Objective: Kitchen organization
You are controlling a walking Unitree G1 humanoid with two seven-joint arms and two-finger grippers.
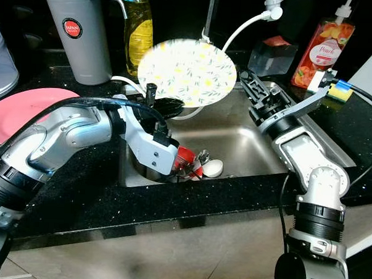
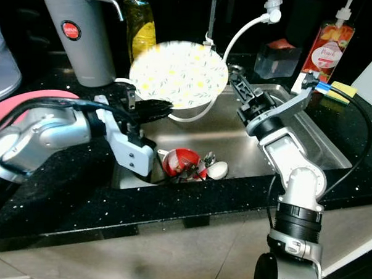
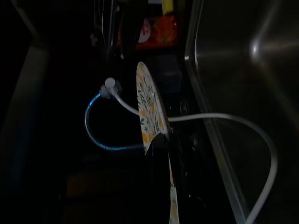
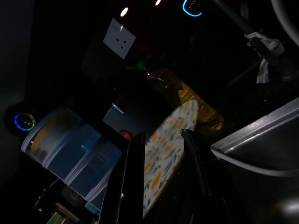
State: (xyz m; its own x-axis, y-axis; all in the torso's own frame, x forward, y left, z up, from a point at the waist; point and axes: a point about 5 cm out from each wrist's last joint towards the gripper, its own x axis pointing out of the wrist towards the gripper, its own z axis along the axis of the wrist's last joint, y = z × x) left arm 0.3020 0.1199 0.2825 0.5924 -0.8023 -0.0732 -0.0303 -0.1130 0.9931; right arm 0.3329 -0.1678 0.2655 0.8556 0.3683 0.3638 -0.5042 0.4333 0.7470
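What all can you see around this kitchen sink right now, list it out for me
Floral plate: one, white with yellow print, held over the sink.
Sink: one, steel, set in the black counter.
Red bowl: one, in the sink's front corner with cutlery.
Pink plate: one, counter, far left.
Grey flask: one, behind the pink plate.
Oil bottle: one, yellow, beside the flask.
Soap bottle: one, orange, back right.
Sponge: one, yellow, right counter.
White hose: one, from the tap.
Left gripper: jaws on the plate's left rim.
Right gripper: at the plate's right rim.
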